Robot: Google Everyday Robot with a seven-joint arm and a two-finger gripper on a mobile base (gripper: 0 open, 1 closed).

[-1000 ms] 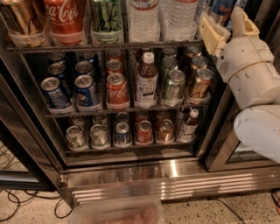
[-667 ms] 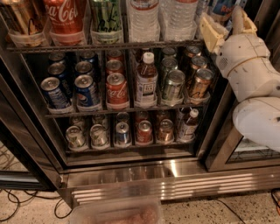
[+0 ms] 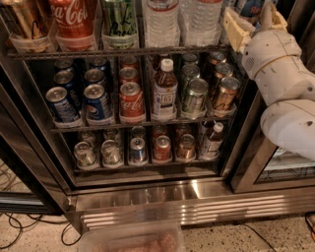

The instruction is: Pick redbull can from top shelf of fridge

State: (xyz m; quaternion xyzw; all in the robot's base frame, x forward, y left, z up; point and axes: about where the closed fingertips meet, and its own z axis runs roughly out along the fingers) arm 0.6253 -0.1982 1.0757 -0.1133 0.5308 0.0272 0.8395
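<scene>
- The white arm [image 3: 283, 88] rises along the right side of the fridge [image 3: 172, 197], its wrist angled up-left.
- The gripper [image 3: 253, 20] is at the right end of the top shelf [image 3: 123, 51], against the redbull can [image 3: 248, 6]; I cannot tell its grip.

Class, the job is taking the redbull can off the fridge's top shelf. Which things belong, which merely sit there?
Job: silver-and-blue redbull can, partly hidden; grey-railed wire top shelf; dark-framed fridge; gripper, top right at that shelf.
Bystanders: red Coca-Cola can; blue Pepsi cans; clear plastic water bottles.

Redbull can [image 3: 249, 7] — top shelf [image 3: 123, 51], by gripper [image 3: 252, 20]
</scene>
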